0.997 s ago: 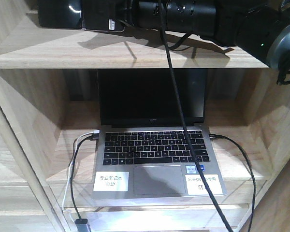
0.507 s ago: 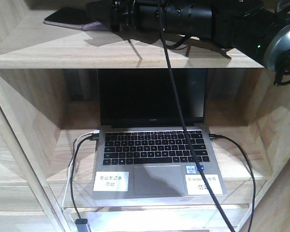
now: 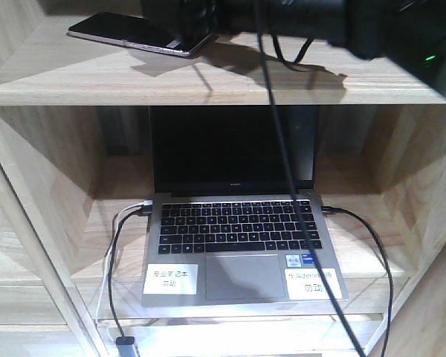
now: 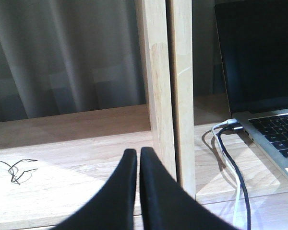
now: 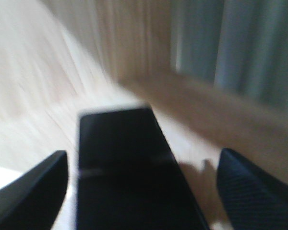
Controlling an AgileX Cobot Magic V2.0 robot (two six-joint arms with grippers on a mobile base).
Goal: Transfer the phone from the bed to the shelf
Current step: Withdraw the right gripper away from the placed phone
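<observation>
Right wrist-mounted view showing the phone (image 5: 127, 167) lying flat on the shelf (image 5: 33, 100) top board, between the widely spread fingers of the right gripper (image 5: 139, 184), nothing gripped. Backing straight off, level, without nudging the phone. Below the phone, laptop (image 3: 234, 223) sitting open. Left of the laptop, left gripper (image 4: 134, 191) closed and empty.
</observation>
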